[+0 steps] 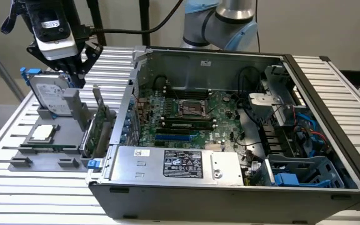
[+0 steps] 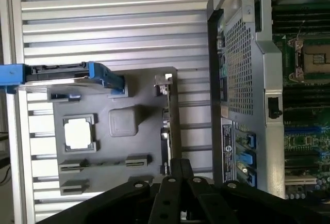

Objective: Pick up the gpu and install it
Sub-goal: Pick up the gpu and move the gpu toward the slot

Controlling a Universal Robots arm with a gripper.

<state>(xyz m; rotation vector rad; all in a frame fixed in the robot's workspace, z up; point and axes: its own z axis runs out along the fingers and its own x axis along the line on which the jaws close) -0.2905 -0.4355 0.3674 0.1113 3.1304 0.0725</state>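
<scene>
Black gripper [image 2: 180,168], closed on nothing, hangs over the grey holder tray [image 2: 113,146]; the gpu [image 2: 167,126] stands on edge along the tray's edge beside the computer case [image 2: 242,69], almost beneath it, long axis following that edge

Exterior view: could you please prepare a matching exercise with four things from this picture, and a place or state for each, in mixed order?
Things:
1. gpu
2. hard drive
3. processor chip
4. tool

Places or states:
a. lies flat in the grey holder
b. hangs above the grey holder
c. stands on edge right beside the computer case
d. stands upright, with blue rails

Pairs: 1-c, 2-d, 3-a, 4-b.
</scene>
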